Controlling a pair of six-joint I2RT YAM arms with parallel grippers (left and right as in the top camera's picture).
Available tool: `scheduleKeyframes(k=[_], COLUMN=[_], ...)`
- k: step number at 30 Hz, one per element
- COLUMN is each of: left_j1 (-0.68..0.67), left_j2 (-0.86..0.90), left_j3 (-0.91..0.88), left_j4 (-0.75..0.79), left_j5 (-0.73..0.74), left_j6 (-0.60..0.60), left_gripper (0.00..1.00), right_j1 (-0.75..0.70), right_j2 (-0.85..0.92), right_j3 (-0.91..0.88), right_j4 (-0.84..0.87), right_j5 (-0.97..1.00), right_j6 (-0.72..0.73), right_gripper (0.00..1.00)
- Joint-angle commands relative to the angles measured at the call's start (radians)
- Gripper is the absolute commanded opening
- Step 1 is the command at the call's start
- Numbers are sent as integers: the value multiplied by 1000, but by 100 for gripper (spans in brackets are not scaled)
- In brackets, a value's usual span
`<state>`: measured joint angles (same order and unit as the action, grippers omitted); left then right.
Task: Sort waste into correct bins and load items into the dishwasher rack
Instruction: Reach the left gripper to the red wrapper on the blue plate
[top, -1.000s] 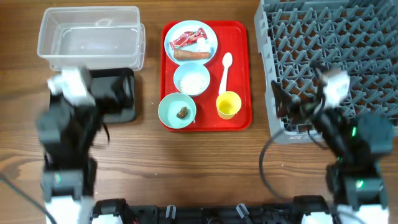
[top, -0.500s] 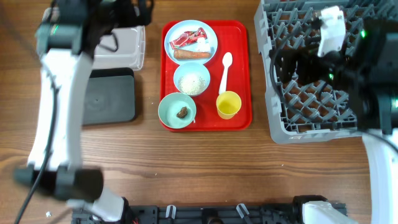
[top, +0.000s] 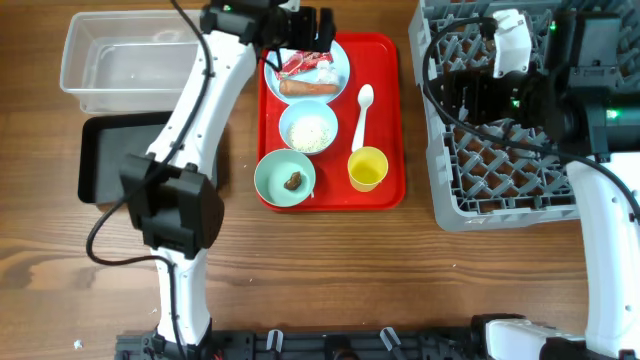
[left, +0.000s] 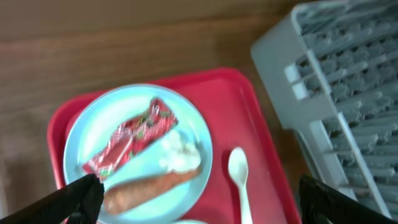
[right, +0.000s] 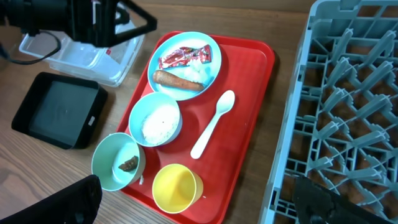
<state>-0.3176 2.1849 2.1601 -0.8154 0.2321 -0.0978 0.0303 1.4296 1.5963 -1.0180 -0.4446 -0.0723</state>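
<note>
Left wrist view, snack wrapper (left: 130, 138) on blue plate (left: 99, 121) ahead of wide-spread left fingers (left: 78, 196), right fingers (right: 56, 202) apart

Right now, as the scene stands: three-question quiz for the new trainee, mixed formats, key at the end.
1. True or false: the yellow cup stands in the dishwasher rack.
2. What lies in the small light blue bowl? A water, B white grains, C nothing.
3. How many waste pieces lie on the round plate?
Key: 1 false, it stands on the red tray. 2 B. 3 three: wrapper, tissue, carrot piece.
</note>
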Motion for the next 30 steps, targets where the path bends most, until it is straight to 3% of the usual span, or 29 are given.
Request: scheduleKeyframes(k=[1,12,21,30], left_j1=[-6,-49,-56,-58], left_j2=[32,241,344,401], left_j3=[20,20,20,19], left_j4=[66,169,177,177], left_j5=[-53,-278,-275,-275], left_j6=[18,78,171,172], left_gripper=[100,97,91,84], right_j1=[5,5,5,5], right_j2=[17,22,22,48], right_j3=[25,25,25,25], right_j4=[-3,-4,-4,-12], right_j5=[-1,0,3,3], right_j6=[21,21,21,21], right_gripper=[100,100,100,100])
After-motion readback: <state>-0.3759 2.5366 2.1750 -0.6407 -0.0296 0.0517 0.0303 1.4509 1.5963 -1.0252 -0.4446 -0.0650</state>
